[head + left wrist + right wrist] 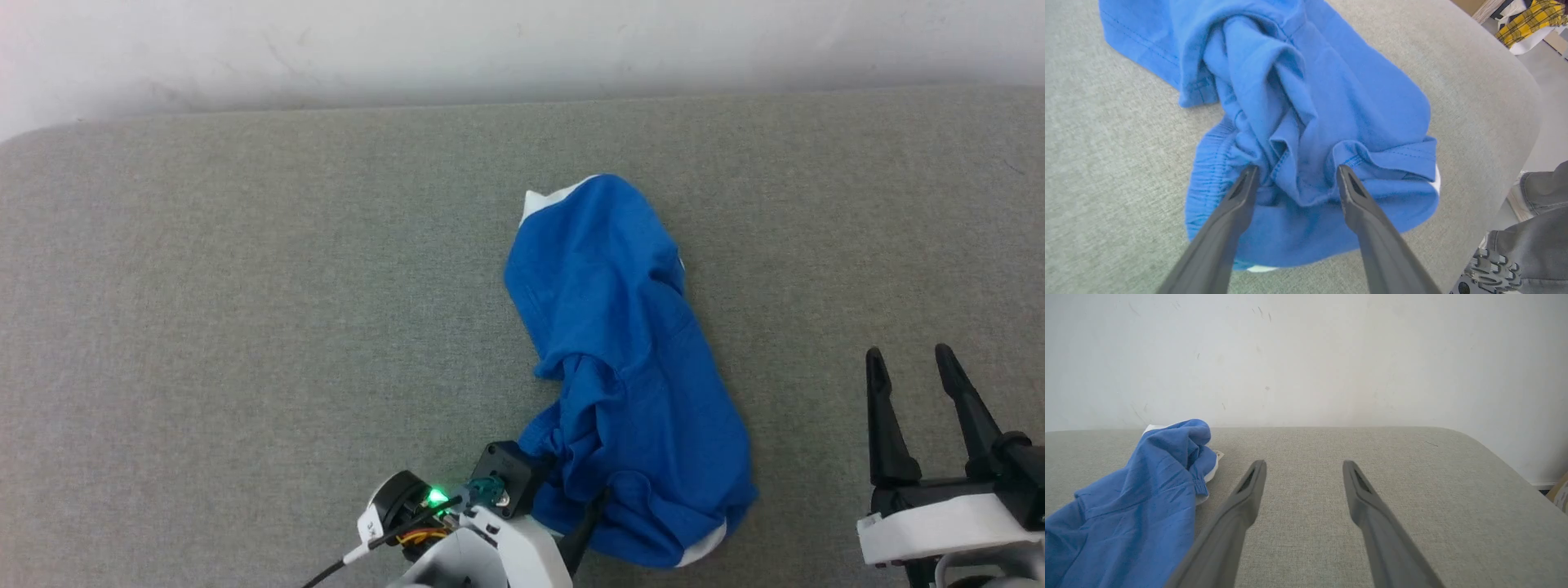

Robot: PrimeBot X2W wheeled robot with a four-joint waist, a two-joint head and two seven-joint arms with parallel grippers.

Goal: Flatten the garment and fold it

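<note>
Both grippers stand spread. The left gripper (1296, 171) straddles a bunched fold of the shorts (629, 343), crumpled mid-surface (245, 286), probably to pinch it. The right gripper (908, 353) hovers beside them, empty.

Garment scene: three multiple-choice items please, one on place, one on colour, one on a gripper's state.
1. Where is the right gripper?
A. Over bare grey padding, right of the garment, apart.
B. On the waistband.
C. Under the garment.
2. The garment's main colour?
A. Red.
B. Blue.
C. Black.
3. The left gripper is:
A. Shut on the garment.
B. Open, tips at the bunched garment.
C. Shut over bare padding.
A: a gap shows in the head view. B: blue, white trim. B: fingers spread in the left wrist view.
</note>
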